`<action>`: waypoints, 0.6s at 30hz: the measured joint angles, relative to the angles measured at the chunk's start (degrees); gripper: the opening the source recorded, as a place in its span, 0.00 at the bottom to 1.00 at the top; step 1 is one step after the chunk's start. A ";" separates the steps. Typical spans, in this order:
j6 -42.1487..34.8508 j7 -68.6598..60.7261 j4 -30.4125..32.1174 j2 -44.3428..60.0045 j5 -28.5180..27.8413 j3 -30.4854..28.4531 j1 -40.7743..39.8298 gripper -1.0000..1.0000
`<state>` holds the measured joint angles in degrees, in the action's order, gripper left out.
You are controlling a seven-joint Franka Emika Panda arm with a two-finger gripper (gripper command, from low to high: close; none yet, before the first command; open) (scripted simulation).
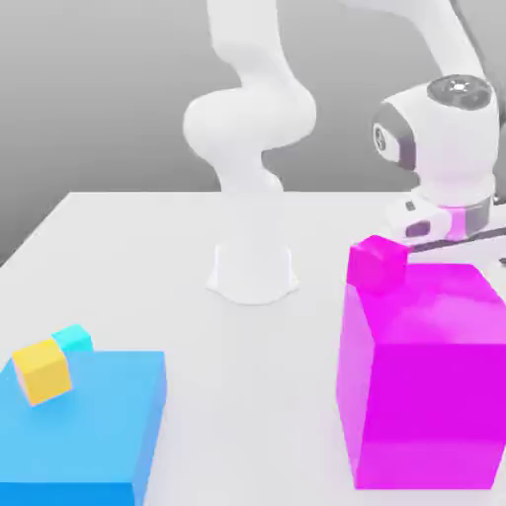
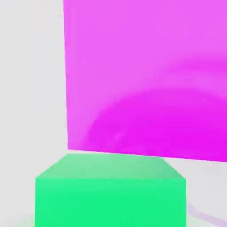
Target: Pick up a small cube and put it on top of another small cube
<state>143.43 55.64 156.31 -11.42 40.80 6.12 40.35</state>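
Two big blocks: a big magenta block (image 1: pixel 420 385) stands right in front of the claw (image 1: pixel 472 240); a big blue block (image 1: pixel 84 425) lies well apart from the claw, across the white table (image 1: pixel 148 247) toward the exterior view's left.
Small magenta cube (image 1: pixel 376 264): it sits on the big magenta block's top, at the corner nearest the arm's base, just beside the claw toward the exterior view's left and a little lower than the wrist.
Small yellow cube (image 1: pixel 43 371): it rests on the big blue block's top, at a far corner, well away from the claw.
Small cyan cube (image 1: pixel 74 339): it is just behind the yellow one, touching or nearly so, and whether it stands on the blue block or on the table I cannot tell.
Arm base (image 1: pixel 252 272): a white pedestal on the table, between the two big blocks and farther back than the claw.
Claw: drawn in narrow, closed on the small cube (image 2: pixel 111 197); the hand lies roughly level behind the magenta block.
Where the small cube is: right at the claw, close before the hand camera.
In the way: a broad magenta face (image 2: pixel 146 75) rises just beyond the small cube, with pale table beside it.
How the small cube points: one flat green face squarely toward the hand camera, its edges level, an adjoining face showing as a thin strip.
Long axis: none to tell; the sides look equal.
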 joint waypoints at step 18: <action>-2.12 -0.17 -6.10 -6.74 -12.01 -13.34 -23.65 0.00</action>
<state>141.31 55.47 150.21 -18.16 28.79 -7.22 16.70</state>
